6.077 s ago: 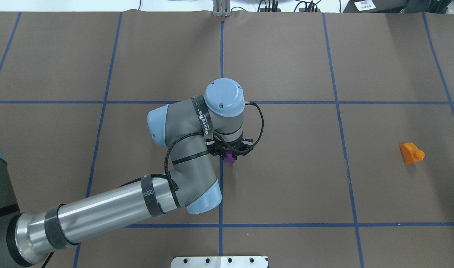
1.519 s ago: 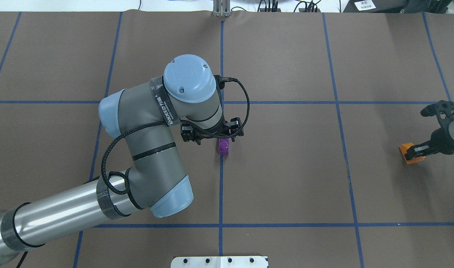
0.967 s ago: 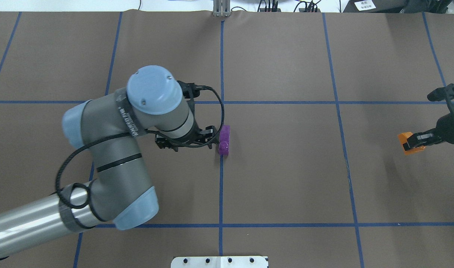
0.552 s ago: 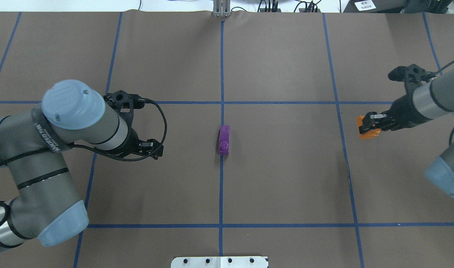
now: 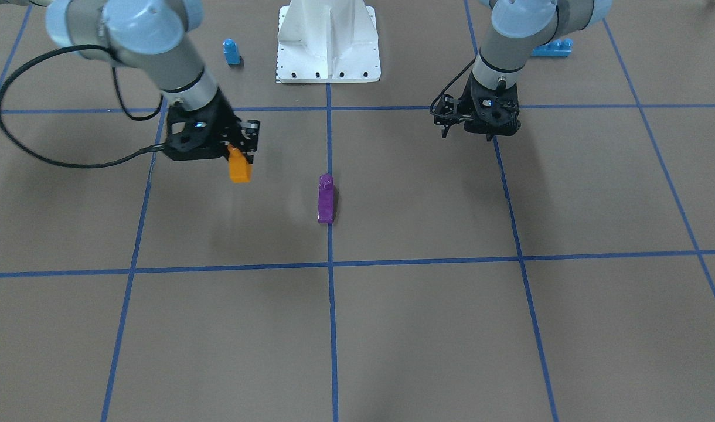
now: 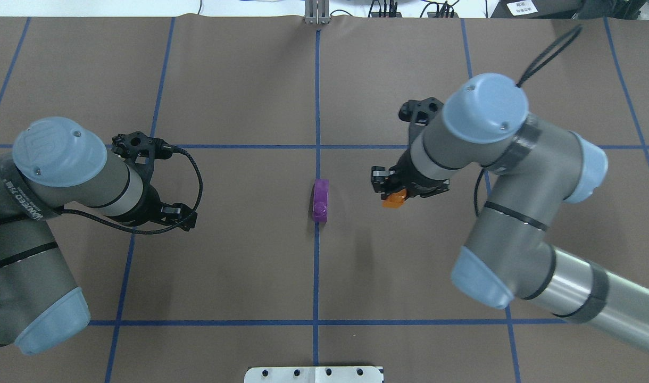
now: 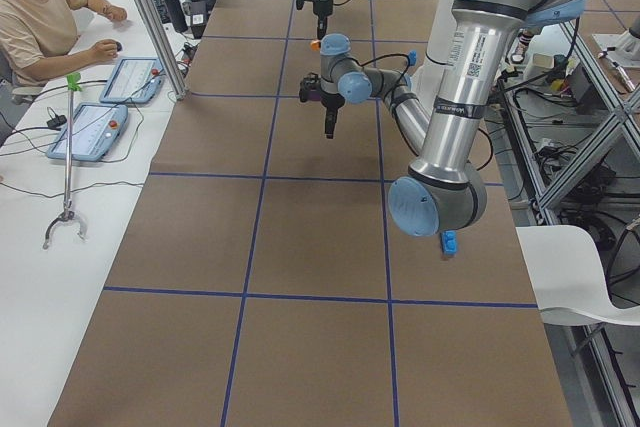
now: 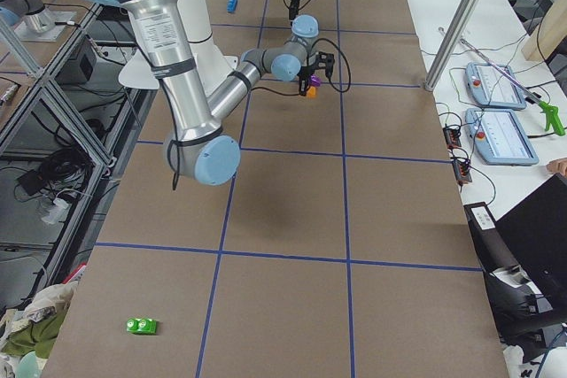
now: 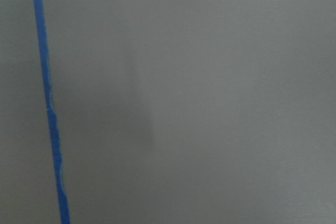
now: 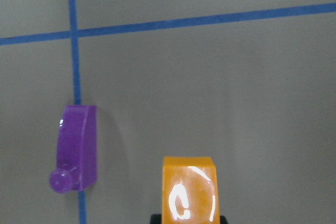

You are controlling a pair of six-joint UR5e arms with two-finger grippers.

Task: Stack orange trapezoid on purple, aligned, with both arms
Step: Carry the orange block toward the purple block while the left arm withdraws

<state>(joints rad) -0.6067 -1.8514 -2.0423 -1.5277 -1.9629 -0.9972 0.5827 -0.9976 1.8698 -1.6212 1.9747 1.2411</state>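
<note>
The right gripper [image 6: 392,193] clenched the glossy orange trapezoid [image 6: 394,200] off the matte brown table [image 6: 409,276]. In the overhead view this was at three o'clock from the purple brick [image 6: 320,199], slope-sided and one-studded. The left gripper [image 5: 478,118] hung at nine o'clock; its jaws were open.

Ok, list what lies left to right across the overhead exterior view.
Black left pincer → small glossy purple plastic slope-sided brick → small glossy orange plastic slope-sided brick.
</note>
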